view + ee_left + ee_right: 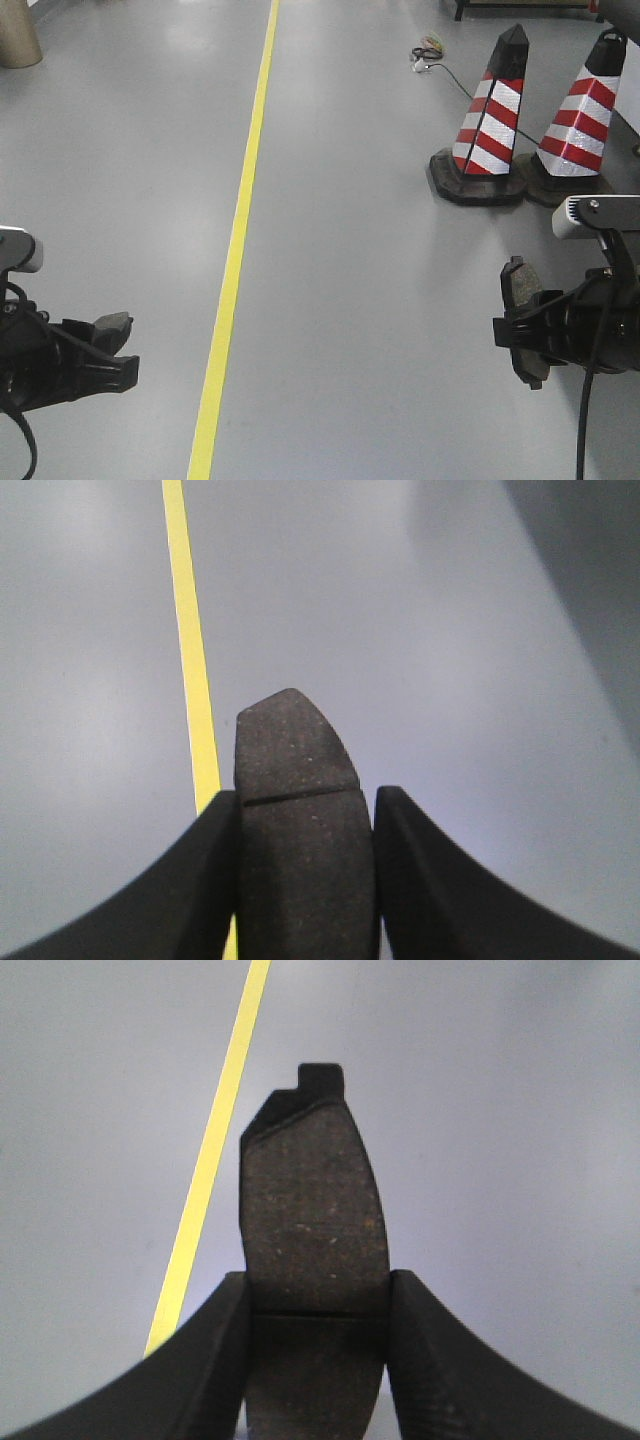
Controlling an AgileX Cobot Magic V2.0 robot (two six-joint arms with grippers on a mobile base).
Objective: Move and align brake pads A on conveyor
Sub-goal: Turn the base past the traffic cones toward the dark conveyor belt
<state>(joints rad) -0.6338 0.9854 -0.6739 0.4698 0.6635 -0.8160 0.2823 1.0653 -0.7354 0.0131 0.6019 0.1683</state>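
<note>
The left gripper [105, 345] pinches a brake pad [300, 830] between its two black curved fingers [200, 880], held in the air above a smooth grey floor [350, 250]. In the left wrist view this pad is dark grey and grainy, with a rounded tip and a thin straight groove across it just above the fingers' grip.

The right gripper [520, 330] likewise clamps a second pad [315, 1240] edge-on between its fingers [440, 1360]. That pad is brownish-grey and speckled, its long sides gently curved, with a small square tab on a darker backing plate at the top; a groove crosses it low down, level with the fingertips. In the front view it stands roughly upright, its flat face turned sideways.

A yellow painted line [235, 250] runs along the glossy floor between the arms. Two red-and-white striped cones [495, 110] on black bases stand side by side far right, with a thin cable [440, 60] lying near them.
</note>
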